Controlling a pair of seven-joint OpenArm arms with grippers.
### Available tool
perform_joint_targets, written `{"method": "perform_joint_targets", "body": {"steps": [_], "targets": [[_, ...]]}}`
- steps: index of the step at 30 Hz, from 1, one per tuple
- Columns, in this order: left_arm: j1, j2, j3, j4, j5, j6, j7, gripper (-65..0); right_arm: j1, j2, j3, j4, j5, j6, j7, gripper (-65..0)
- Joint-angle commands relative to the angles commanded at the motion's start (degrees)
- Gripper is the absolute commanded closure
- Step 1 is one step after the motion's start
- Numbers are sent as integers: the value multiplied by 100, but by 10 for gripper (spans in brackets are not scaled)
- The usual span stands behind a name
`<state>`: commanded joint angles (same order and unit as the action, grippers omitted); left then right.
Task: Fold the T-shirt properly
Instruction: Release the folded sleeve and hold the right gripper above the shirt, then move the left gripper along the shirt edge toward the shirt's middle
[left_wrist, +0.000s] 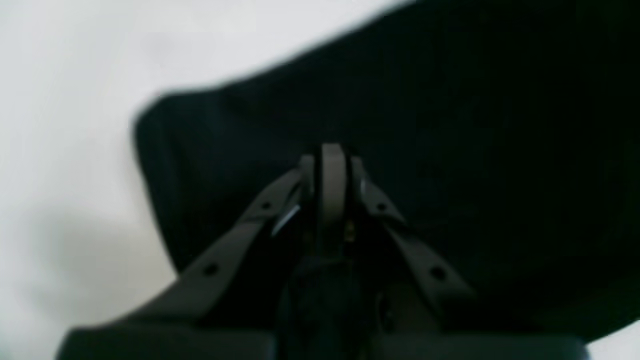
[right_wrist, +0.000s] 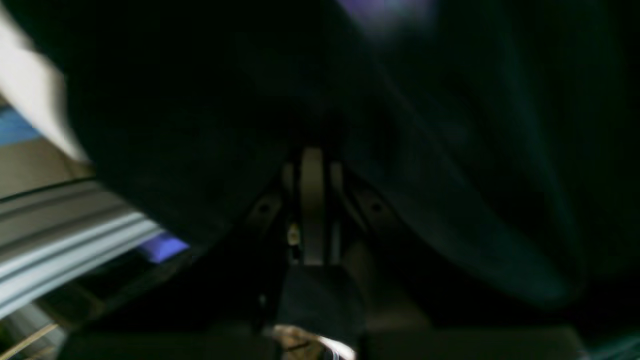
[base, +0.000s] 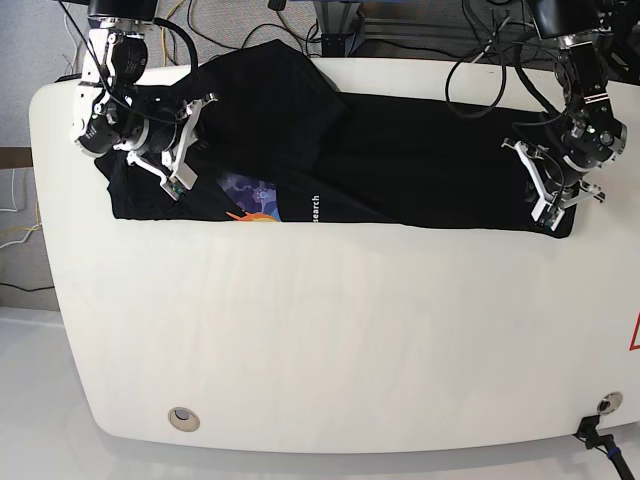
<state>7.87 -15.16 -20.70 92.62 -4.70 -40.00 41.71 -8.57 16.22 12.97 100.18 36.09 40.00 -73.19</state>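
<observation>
i am working with both arms over the black t-shirt (base: 440, 160), which is lying in a wide, long band along the far part of the white table (base: 320, 340), where the arms come in. my left gripper (left_wrist: 330, 200) is hanging over the plain black end of the cloth, close to its corner; its fingers are drawn together, and i cannot tell whether any fabric is pinched between them. my right gripper (right_wrist: 314, 205) is pointing down at the other end of the shirt, its fingers also closed up, and there too i cannot tell if cloth is caught in the tips, dark as it is against dark.

between my two hands, nearer the right one, part of the print is showing: a purple-blue patch (base: 250, 192) with an orange bit (base: 250, 216) at its lower edge, and small white lettering (base: 316, 208) just beside it. a pointed flap of the black cloth is spreading toward the far edge of the table, between the arms and nearer my right. the near edge of the shirt is running roughly straight from one end to the other, with the white surface reaching out in front of it.
</observation>
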Motion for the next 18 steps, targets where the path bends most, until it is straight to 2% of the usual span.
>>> {"method": "perform_joint_targets", "body": {"steps": [8,12,16,17,18], "targets": [[-9,0,18,-185,-18,0,-9,0,448,18,-114,-1538,-914,0,1073,0],[-18,-35,-88,-62,-26,0,-9,0,607,18,-114,-1741,-1354,0,1116,0],[9,-62,-695,325,-44,0,88,0,607,18,-114,-1705,-1380,0,1116,0],[9,-62,-923,396,-44,0,211,-49,607,18,-114,-1714,-1380,0,1116,0],[-18,-70,-1187,413,-53,0,387,-139,598,18,-114,-1714,-1380,0,1116,0]]}}
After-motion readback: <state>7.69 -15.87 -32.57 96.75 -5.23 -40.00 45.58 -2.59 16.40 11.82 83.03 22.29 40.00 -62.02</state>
